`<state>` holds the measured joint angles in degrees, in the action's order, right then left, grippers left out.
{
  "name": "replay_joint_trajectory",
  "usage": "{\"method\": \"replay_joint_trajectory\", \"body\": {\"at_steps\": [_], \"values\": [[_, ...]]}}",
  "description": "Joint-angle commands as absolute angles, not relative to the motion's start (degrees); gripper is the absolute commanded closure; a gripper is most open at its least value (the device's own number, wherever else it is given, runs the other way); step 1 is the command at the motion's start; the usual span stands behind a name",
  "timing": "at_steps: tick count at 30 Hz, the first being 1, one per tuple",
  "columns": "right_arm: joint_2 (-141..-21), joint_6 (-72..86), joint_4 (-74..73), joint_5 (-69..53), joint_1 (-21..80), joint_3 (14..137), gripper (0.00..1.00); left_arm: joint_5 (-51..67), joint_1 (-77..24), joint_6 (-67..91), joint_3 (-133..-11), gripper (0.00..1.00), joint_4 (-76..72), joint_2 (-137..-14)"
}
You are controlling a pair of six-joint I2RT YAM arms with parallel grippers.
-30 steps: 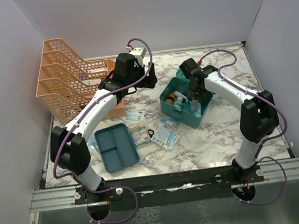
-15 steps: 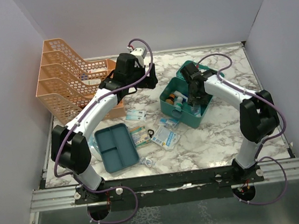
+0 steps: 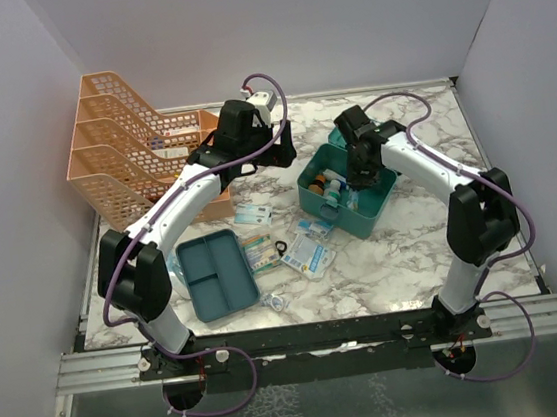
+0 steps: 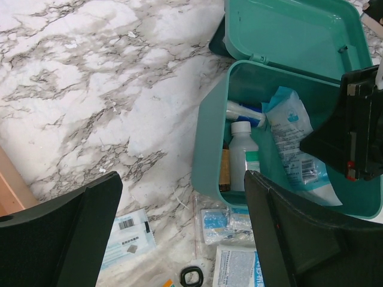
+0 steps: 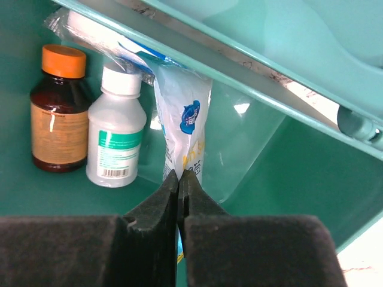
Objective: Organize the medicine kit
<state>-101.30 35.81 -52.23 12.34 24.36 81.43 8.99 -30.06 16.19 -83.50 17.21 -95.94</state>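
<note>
Teal medicine kit [image 5: 287, 155] surrounds the right gripper [image 5: 179, 177], fingers pressed together, white packet [image 5: 179, 107] just past their tips; left gripper [image 4: 182, 179] gapes wide.

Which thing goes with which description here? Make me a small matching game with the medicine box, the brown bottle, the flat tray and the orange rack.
Things:
1. medicine box
2. brown bottle
3. flat tray
4. orange rack

Descriptions:
A. at the back left of the table
B. inside the box, orange cap
C. lid open
D. lying on the table, near its front left

Pairs: 1-C, 2-B, 3-D, 4-A
</note>
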Motion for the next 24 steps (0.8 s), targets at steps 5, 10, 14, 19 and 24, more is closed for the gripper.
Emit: {"method": "replay_joint_trajectory", "body": {"at_steps": [5, 10, 14, 19, 24], "values": [[-104.47, 49.44, -66.07, 18.34, 24.15, 88.69, 0.99, 10.28, -29.86, 16.26, -85.25, 0.14, 16.51, -96.57], [-106.64, 55.16, -73.69, 22.99, 24.17, 90.39, 0.99, 10.32, -29.8, 15.95, -85.18, 0.14, 16.46, -96.55], [-108.39, 57.75, -74.71, 25.9, 24.17, 89.7, 0.99, 10.2, -29.81, 15.67, -85.0, 0.14, 16.53, -96.42], [-111.51, 58.91, -72.38, 27.23, 24.17, 89.66, 0.99, 9.78, -29.8, 15.43, -84.48, 0.14, 16.6, -95.91], [-111.79, 57.02, -65.9, 23.58, 24.17, 88.5, 0.86, 9.41, -29.8, 15.21, -84.16, 0.14, 16.59, -95.56]]}}
